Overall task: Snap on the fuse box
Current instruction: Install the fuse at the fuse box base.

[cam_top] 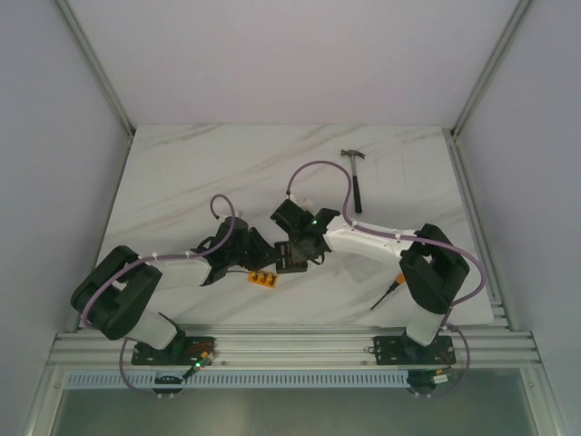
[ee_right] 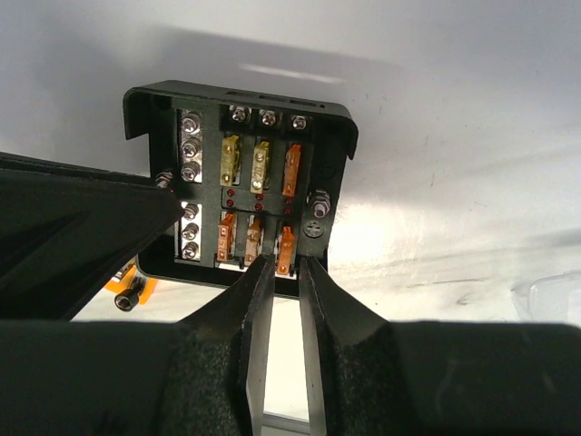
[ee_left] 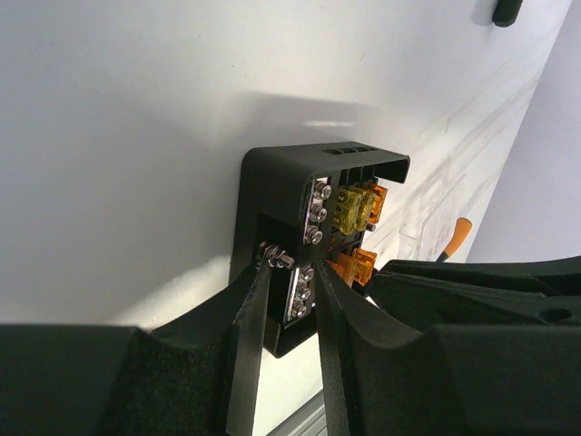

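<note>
The fuse box (cam_top: pixel 292 257) is a small black square box lying open side up on the marble table between my two grippers. In the left wrist view the fuse box (ee_left: pixel 281 182) shows yellow and orange fuses and rows of screws. My left gripper (ee_left: pixel 292 272) is shut on its near side wall by the screw strip. In the right wrist view the fuse box (ee_right: pixel 241 100) holds two rows of fuses. My right gripper (ee_right: pixel 285 265) is closed narrowly around the lower right orange fuse (ee_right: pixel 285 245) at the box's near edge.
A small flat orange strip (cam_top: pixel 262 278) lies just in front of the box. A hammer (cam_top: pixel 356 177) lies at the back right. An orange-handled screwdriver (cam_top: pixel 388 292) lies by the right arm's base. A clear plastic piece (ee_right: pixel 552 292) lies on the table right of the box.
</note>
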